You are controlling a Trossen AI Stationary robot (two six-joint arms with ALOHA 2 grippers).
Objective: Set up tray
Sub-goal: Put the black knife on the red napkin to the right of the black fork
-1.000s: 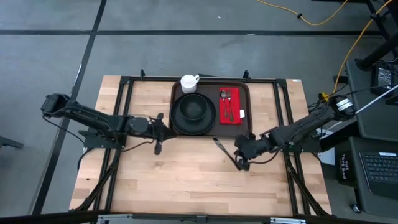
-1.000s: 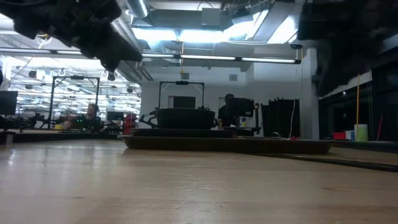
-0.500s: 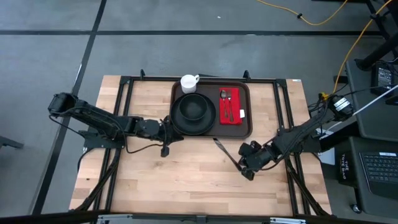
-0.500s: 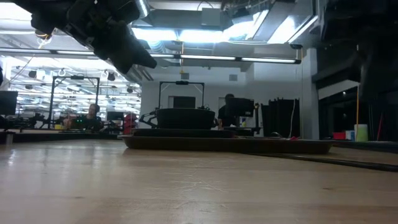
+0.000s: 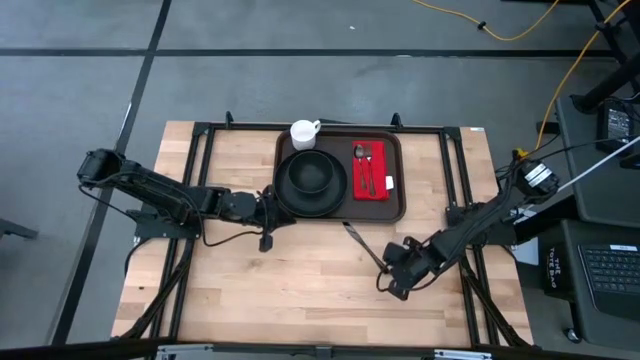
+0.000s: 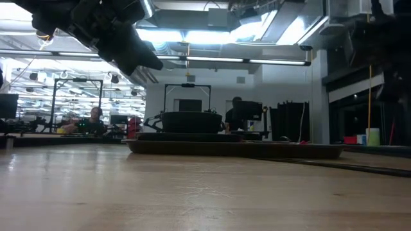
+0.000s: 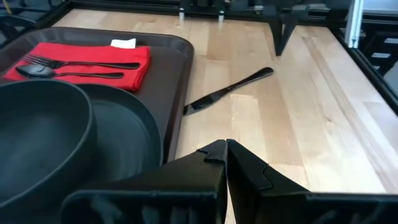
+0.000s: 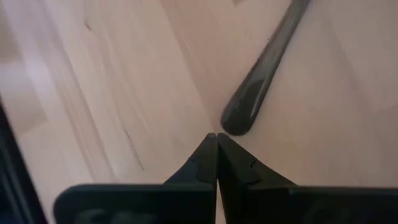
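Holding plate with bowl, napkin, cutlery: tray.

Light wooden table, planked, with a black metal frame around and across the top. Directly on the wood: dark brown tray at the far middle, rounded corners, raised rim. White mug at the tray's far left corner; on the tray or on the wood, cannot tell. Dark knife flat on bare wood just off the tray's near edge, lying diagonally, one end close to the rim. Near half of the top otherwise bare wood.
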